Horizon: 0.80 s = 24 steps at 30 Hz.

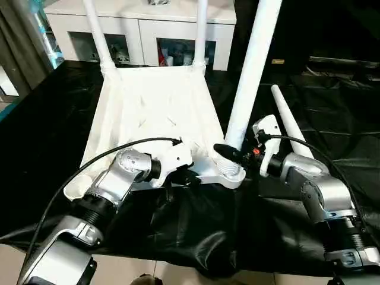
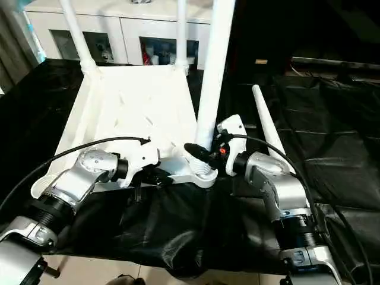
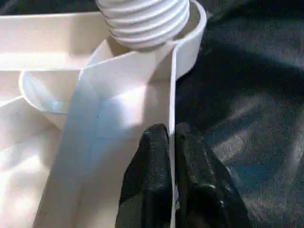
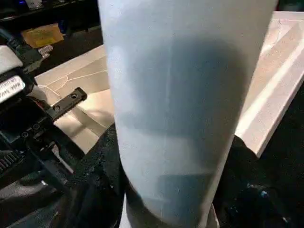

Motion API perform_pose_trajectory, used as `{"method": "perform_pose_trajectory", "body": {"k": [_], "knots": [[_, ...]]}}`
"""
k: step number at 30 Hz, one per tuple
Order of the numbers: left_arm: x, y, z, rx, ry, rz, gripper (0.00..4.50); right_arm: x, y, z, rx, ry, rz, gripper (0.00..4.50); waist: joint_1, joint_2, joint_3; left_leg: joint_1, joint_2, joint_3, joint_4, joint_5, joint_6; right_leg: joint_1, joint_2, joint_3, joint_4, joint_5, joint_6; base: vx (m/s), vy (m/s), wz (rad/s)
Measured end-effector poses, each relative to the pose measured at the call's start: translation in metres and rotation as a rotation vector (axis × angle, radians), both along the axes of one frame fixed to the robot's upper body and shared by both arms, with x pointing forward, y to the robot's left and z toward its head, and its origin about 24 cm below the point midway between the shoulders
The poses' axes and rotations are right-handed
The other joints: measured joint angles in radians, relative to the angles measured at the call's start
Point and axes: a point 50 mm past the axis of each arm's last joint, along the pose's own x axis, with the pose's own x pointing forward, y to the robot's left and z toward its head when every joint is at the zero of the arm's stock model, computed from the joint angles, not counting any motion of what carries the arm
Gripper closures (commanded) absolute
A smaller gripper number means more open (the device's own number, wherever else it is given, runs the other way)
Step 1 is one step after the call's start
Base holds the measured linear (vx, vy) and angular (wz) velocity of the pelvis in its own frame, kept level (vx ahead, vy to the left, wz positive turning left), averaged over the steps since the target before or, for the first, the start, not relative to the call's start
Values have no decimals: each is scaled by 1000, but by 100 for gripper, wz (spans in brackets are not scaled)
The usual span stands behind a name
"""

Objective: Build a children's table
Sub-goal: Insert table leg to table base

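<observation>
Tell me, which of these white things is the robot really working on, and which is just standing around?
Part of the job:
- upturned tabletop, rim pinched by the left gripper
- leg held at the near corner socket by the right gripper
- two legs already standing at the far corners
- spare leg on the black sheet

Just standing around:
- white cabinet behind

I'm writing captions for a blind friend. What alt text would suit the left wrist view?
Two black fingers of the robot's left hand pinch the thin upright rim of the white upturned tabletop. Just beyond them, the threaded end of a white leg sits in the round corner socket, with black sheeting alongside.
</observation>
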Motion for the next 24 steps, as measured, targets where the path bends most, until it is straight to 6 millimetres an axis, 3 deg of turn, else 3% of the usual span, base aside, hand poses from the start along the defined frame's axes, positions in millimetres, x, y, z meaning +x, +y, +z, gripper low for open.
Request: {"method": "perform_pose_trajectory", "body": {"k": [10, 11, 14, 15, 24], "knots": [[2, 5, -2, -25, -1, 20, 381, 0, 0, -1, -7, 0, -1, 257, -1, 0, 0, 0, 0, 0, 0, 0, 0, 0, 0, 0, 0, 1, -1, 0, 0, 0], [2, 5, -2, -25, -1, 21, 409, 0, 0, -1, -7, 0, -1, 257, -1, 0, 0, 0, 0, 0, 0, 0, 0, 0, 0, 0, 0, 1, -1, 0, 0, 0], [1, 5, -2, -27, 11, 13, 422, 0, 0, -1, -7, 1, -1, 257, 0, 0, 0, 0, 0, 0, 0, 0, 0, 0, 0, 0, 0, 1, -1, 0, 0, 0], [1, 6, -2, -27, 13, 11, 445, 0, 0, -1, -7, 1, -1, 257, -1, 0, 0, 0, 0, 0, 0, 0, 0, 0, 0, 0, -1, 1, -2, 0, 0, 0], [0, 6, -2, 0, 3, -32, 450, 1, -9, 1, -42, 19, -6, 257, -3, -4, -3, 0, 0, 0, 0, 0, 0, 0, 0, 0, -1, 2, -2, 0, 0, 0]]}}
